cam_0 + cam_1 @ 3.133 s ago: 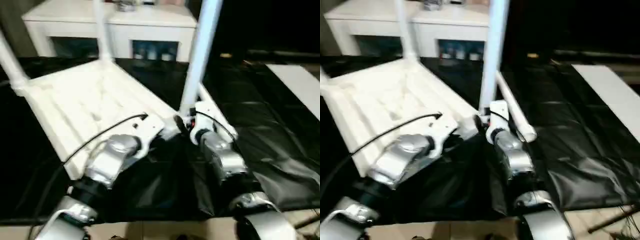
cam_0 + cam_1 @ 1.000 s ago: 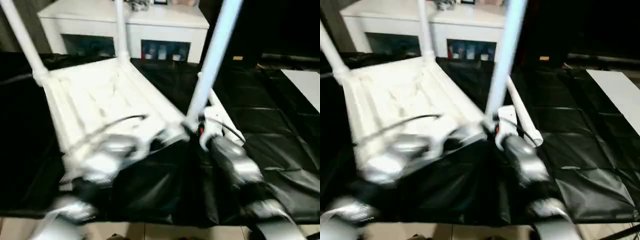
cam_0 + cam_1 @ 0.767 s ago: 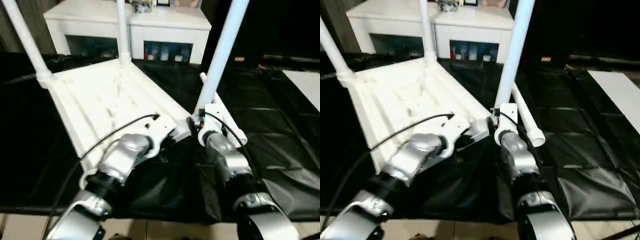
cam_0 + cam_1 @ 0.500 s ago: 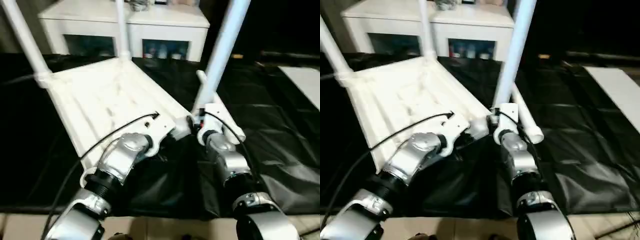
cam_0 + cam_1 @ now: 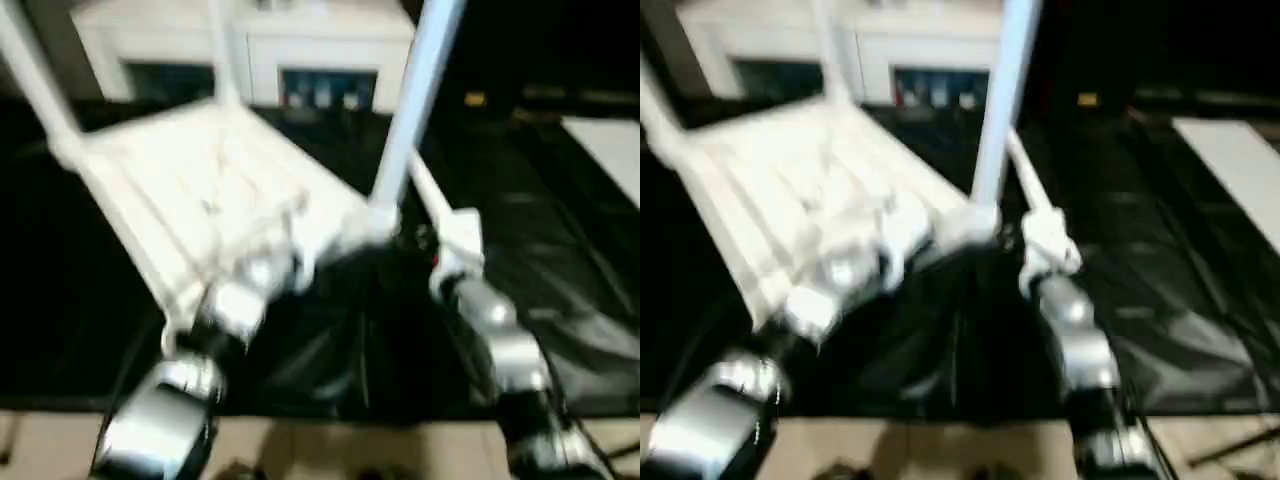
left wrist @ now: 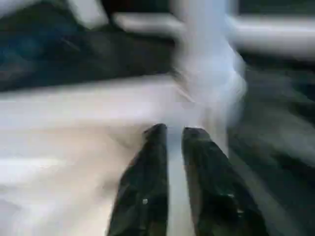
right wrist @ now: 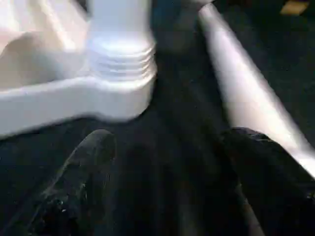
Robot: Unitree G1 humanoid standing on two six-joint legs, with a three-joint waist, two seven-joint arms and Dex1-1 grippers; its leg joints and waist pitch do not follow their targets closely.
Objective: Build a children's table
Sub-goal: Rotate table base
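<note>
Right end effector point(image 7: 172, 142) has just let go of the near leg point(image 5: 410, 100) and backed off. Half a second ago it was right up against the base of that leg; now it's clear of it, wide open with nothing between the fingers. The leg stands upright on its own in its corner socket point(image 7: 120, 73), so I'd call that one seated.

Left end effector point(image 6: 174, 135) is over the edge of the top point(image 5: 200, 190), close to that same corner. Honestly can't tell if it's open or closed, or whether it has hold of the rim.

The top lies ribbed side up on the black sheet point(image 5: 560, 220), with the back leg point(image 5: 222, 60) and the far-left leg point(image 5: 35, 80) standing in their sockets too. That's three up. The loose leg point(image 7: 241, 88) lies flat on the sheet just beside the open right end effector.

As for containers, three sockets each hold a leg. The fourth corner sits under the left arm, so I can't see it. The cabinet point(image 5: 250, 40) behind has something behind its glass, too blurry to name.
</note>
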